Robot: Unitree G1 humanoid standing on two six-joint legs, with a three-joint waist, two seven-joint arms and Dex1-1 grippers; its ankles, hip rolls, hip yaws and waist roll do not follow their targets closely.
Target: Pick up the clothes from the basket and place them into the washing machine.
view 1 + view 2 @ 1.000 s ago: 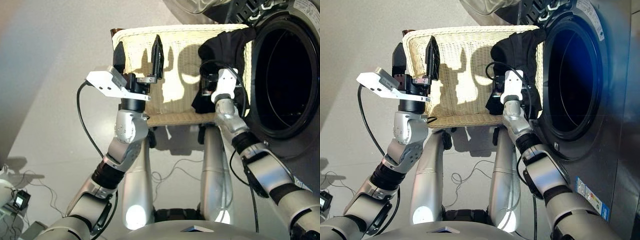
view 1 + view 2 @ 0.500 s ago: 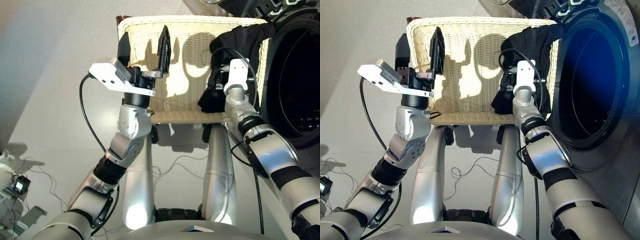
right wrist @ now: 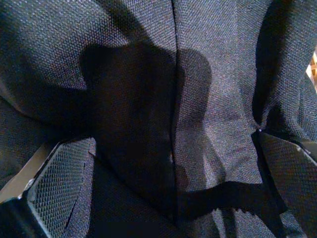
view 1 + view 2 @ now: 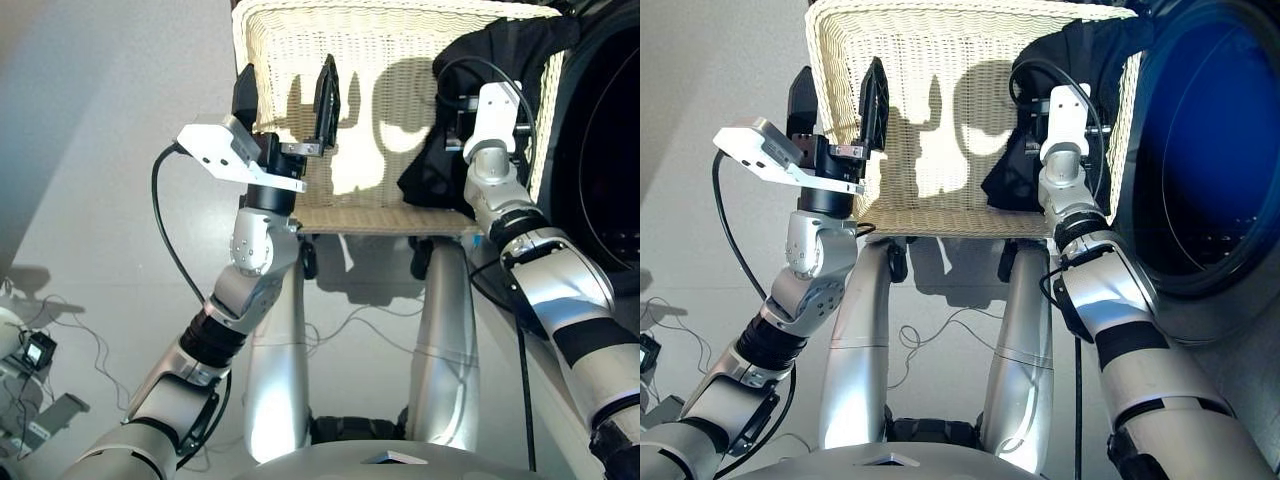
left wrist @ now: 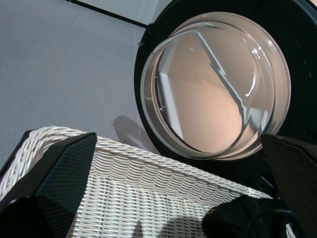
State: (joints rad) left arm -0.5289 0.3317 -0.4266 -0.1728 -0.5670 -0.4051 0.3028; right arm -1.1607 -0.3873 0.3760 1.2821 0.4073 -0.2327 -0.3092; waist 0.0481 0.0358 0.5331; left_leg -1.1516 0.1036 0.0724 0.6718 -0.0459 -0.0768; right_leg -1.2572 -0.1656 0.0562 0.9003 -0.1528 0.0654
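The robot's left gripper (image 4: 286, 100) hangs over the basket (image 4: 390, 45) at about 10 o'clock, with its two black fingers spread wide and nothing between them. The right gripper (image 3: 163, 163) is down in the black garment (image 4: 490, 90) at about 1 o'clock. Its wrist camera shows both fingers (image 3: 64, 173) spread apart, with dark cloth filling the space between and around them. From the head cameras you cannot see those fingers at all, only the white wrist pushed into the cloth.

The black garment is heaped in the right side of the basket, and part of it lies over the right rim next to the washing machine (image 4: 1210, 160). The rest of the basket floor is bare wicker with shadows on it.

The head cameras show the machine's round dark opening at 3 o'clock, just beside the basket. Only the left wrist camera shows the door (image 5: 213, 89). It is a clear bulging glass with a black rim, swung open past the far rim of the basket.

The floor (image 4: 110, 130) is plain pale grey. Thin cables (image 4: 60, 350) and a small device (image 4: 40, 350) lie on it at about 8 o'clock.
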